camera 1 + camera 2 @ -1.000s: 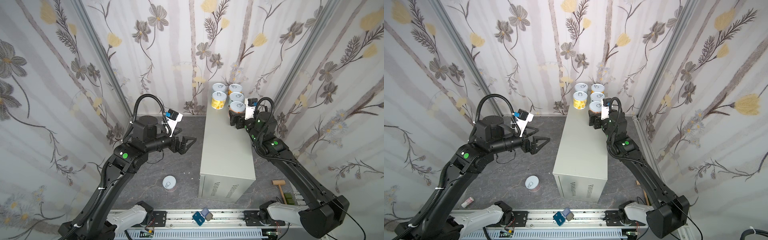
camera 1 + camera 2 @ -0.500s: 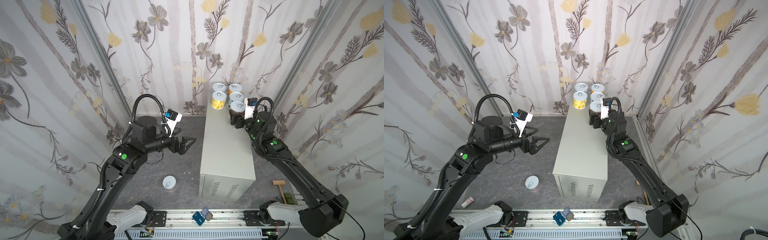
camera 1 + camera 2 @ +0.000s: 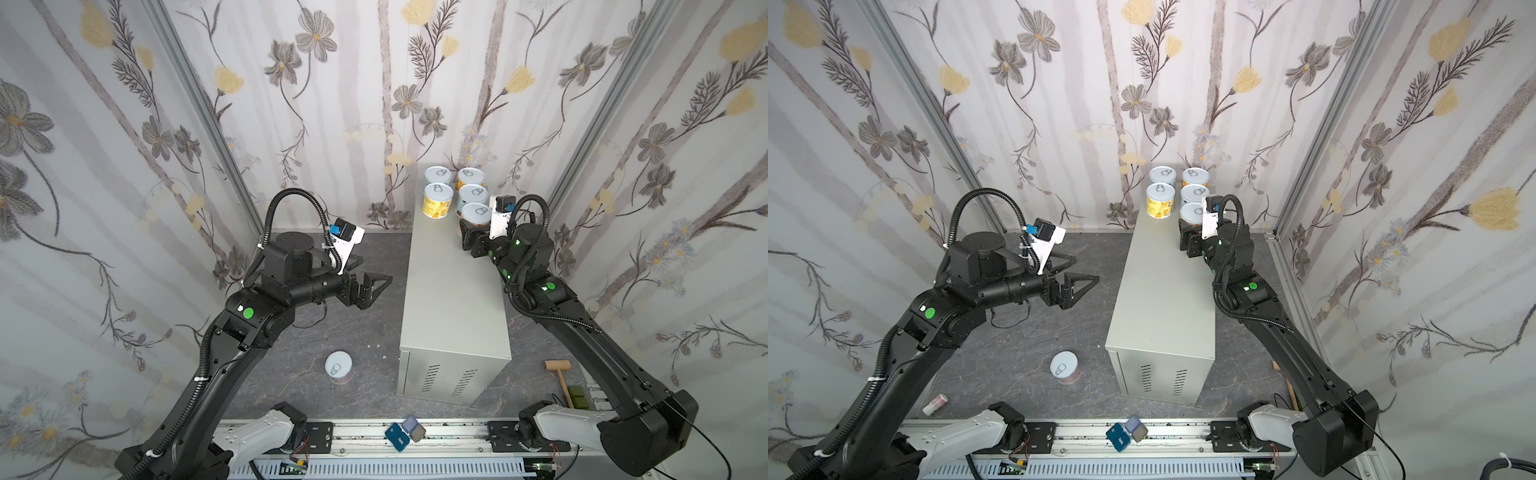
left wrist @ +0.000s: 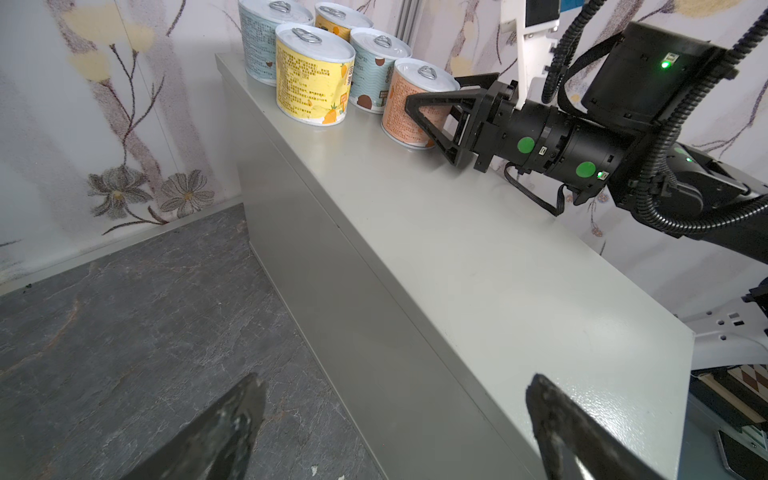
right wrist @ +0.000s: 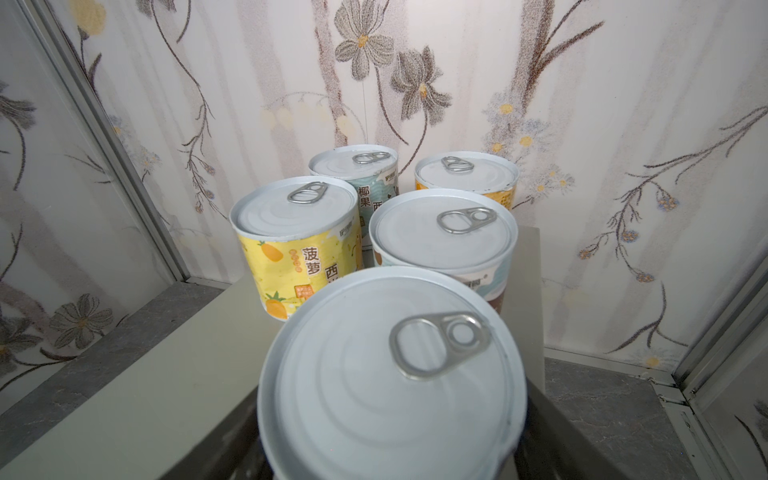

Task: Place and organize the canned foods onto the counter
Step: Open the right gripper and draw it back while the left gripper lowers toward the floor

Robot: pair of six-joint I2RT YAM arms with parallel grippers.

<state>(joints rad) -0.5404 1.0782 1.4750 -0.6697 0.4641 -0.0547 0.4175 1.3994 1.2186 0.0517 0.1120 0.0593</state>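
Observation:
Five of the canned foods stand in two rows at the far end of the counter [image 3: 453,291]: a light blue can [image 3: 437,176], an orange can [image 3: 471,178], a yellow can [image 3: 437,200], another light blue can [image 3: 473,194] and a salmon can [image 3: 476,212] nearest me. My right gripper [image 3: 473,231] rests on the counter top, its fingers against both sides of the salmon can [image 4: 409,112], which fills the lower middle of the right wrist view [image 5: 390,374]. A pink-labelled can [image 3: 338,368] stands on the floor. My left gripper [image 3: 377,269] hovers open and empty beside the counter's left wall.
A wooden mallet [image 3: 559,372] and a green block [image 3: 577,397] lie on the floor right of the counter. A small pink-and-white tube [image 3: 935,404] lies near the left arm's base. Flowered walls close in on three sides, and the rail [image 3: 374,434] runs along the front.
The right gripper's jaws have drawn in against the salmon can, which stays where it stood. The left arm has barely moved.

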